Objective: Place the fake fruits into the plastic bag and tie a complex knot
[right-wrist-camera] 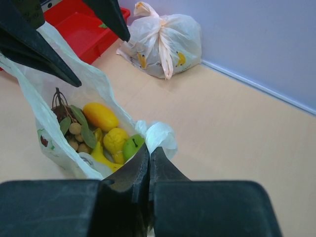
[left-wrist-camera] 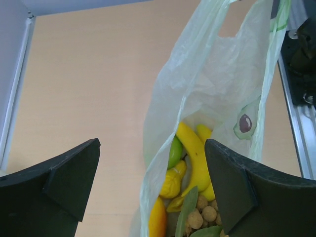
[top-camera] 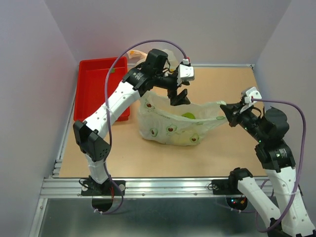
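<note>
The pale-green plastic bag [top-camera: 170, 129] lies mid-table with its mouth open. Inside it I see two yellow bananas [left-wrist-camera: 194, 152], a green apple [left-wrist-camera: 174, 152], an orange-yellow mango [right-wrist-camera: 100, 116], a lumpy yellow fruit [right-wrist-camera: 114, 140] and brown berries [left-wrist-camera: 205, 215]. The dark red apple is hidden. My left gripper [top-camera: 178, 98] is open above the bag's mouth, and the bag's edge passes between its fingers [left-wrist-camera: 64, 182]. My right gripper [right-wrist-camera: 149, 148] is shut on the bag's right handle [right-wrist-camera: 163, 134], pulling it out to the right [top-camera: 228, 112].
A red tray [top-camera: 98, 86] stands at the back left. A knotted orange-peach bag [right-wrist-camera: 163, 39] of fruit sits to the right of it by the back wall. Aluminium rails run along the table's left and near edges [top-camera: 148, 186].
</note>
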Robot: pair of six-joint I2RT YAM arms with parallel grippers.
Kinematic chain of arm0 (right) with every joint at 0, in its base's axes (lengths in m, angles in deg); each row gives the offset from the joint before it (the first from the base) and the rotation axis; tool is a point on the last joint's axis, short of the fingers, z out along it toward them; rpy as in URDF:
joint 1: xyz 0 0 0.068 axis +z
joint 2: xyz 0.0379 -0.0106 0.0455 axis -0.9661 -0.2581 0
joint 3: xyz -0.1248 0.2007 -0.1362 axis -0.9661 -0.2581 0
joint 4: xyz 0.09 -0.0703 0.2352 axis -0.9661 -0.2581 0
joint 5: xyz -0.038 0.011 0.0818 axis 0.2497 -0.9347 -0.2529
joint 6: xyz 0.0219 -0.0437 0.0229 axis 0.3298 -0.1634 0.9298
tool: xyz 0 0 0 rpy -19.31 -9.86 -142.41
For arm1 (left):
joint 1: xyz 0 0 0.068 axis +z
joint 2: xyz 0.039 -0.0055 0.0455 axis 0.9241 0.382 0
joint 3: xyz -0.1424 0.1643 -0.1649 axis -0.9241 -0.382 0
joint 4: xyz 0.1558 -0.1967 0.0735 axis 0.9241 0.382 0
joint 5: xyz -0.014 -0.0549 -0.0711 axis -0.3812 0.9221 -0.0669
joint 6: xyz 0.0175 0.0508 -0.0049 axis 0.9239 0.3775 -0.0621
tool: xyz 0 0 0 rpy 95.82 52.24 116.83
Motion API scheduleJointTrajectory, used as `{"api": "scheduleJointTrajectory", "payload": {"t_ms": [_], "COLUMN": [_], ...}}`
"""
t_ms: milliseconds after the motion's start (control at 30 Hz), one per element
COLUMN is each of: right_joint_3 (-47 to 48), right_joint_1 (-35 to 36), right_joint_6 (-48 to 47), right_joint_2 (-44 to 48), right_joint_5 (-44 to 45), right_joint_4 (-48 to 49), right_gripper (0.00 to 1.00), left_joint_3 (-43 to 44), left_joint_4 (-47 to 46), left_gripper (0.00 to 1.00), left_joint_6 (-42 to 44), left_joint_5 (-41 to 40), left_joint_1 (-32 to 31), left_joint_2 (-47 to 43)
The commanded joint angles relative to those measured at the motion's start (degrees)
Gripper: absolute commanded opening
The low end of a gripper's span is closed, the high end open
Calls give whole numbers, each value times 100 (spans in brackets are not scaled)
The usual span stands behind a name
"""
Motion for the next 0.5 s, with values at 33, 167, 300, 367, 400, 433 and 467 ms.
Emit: {"api": "scheduleJointTrajectory", "payload": {"t_ms": [33,167,300,367,400,433,467], "right_joint_3": [-51,-69,-60,-51,-60,-69,-69], "right_joint_1": [9,1,9,9,9,9,9], "right_joint_6": [-279,-279,-279,-279,-279,-279,-279], "right_joint_2": [-6,-103,-173,-174,-182,-200,-217], "right_joint_5": [67,94,67,67,76,93,102], "right_joint_4": [252,419,551,577,577,586,612], "right_gripper": [0,0,0,0,0,1,0], "left_joint_3": [1098,1145,811,819,854,967,1047], "left_joint_4": [1765,2120,1848,1882,1961,2188,2321], "left_gripper": [99,99,99,99,99,99,99], "left_joint_6": [214,154,-171,-181,-111,-40,134], "left_joint_5": [862,1003,680,486,493,511,589], "left_joint_1": [4,4,-22,-57,-66,-75,-110], "left_joint_2": [536,713,705,792,827,906,933]}}
